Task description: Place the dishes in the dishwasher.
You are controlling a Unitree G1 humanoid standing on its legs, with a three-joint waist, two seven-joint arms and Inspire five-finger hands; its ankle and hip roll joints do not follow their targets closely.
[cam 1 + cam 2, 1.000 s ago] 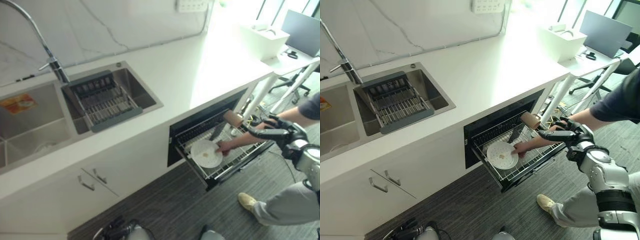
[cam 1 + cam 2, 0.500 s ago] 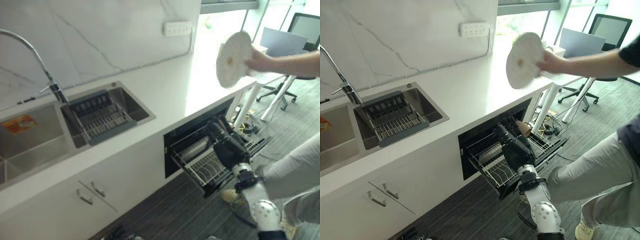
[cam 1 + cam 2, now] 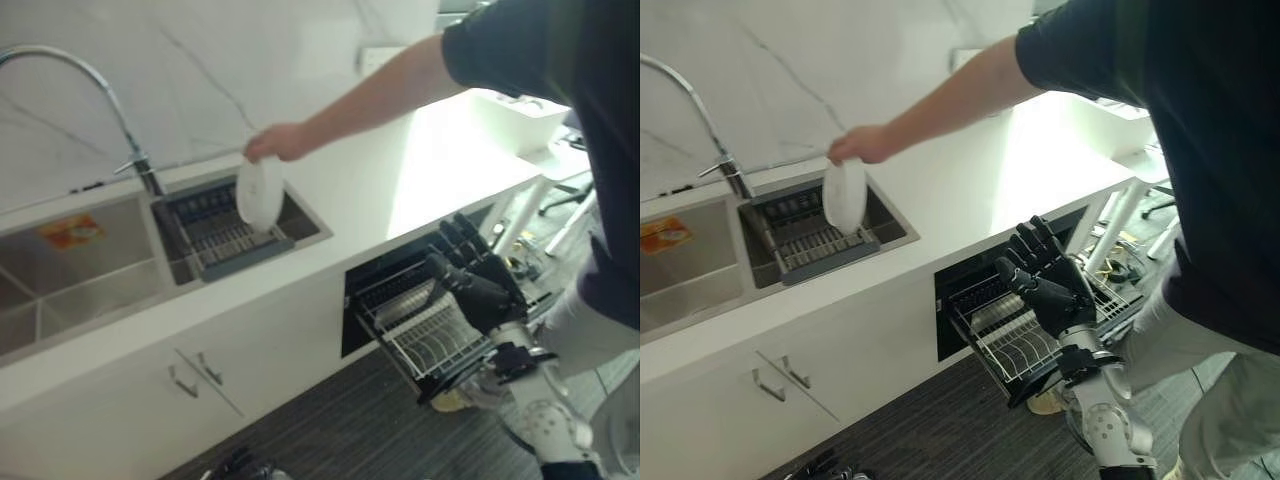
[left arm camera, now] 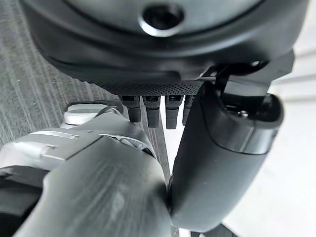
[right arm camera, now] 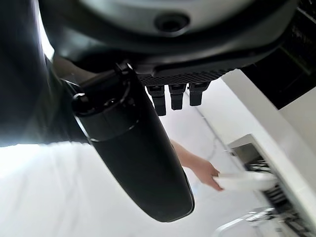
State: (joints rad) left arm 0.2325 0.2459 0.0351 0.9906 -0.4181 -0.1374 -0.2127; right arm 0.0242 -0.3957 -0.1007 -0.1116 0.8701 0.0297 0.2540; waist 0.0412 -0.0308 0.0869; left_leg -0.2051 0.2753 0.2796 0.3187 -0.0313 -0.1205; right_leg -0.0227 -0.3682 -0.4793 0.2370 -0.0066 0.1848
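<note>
The right robot hand [image 3: 1055, 285] is raised in front of the open dishwasher [image 3: 985, 290], its dark fingers [image 3: 1032, 243] spread straight and holding nothing. The hand hovers over the pulled-out wire rack [image 3: 1025, 345], which juts from under the front edge of the white tabletop [image 3: 970, 190], above the dark striped floor [image 3: 940, 430]. No dishes can be made out in the visible part of the rack. The left robot hand [image 4: 222, 148] appears in its own wrist view close to the floor, its fingers [image 4: 150, 108] straight and its thumb out to the side, gripping nothing.

Farther back, a person in a dark short-sleeved top [image 3: 1140, 120] stands at the right end of the tabletop and reaches an arm [image 3: 940, 105] across it. The person's hand [image 3: 862, 145] holds a white plate [image 3: 843, 195] on edge, nearly upright, above a grey drying rack [image 3: 815, 245] that sits in the right basin of the steel sink [image 3: 700, 280], set into the left part of the tabletop. Whether the plate's lower rim touches the drying rack cannot be told. A small orange and yellow item [image 3: 662, 236] lies in the left basin. At the tabletop's far edge a curved chrome tap [image 3: 700, 110] rises behind the sink, against a pale marbled wall [image 3: 800, 70].
</note>
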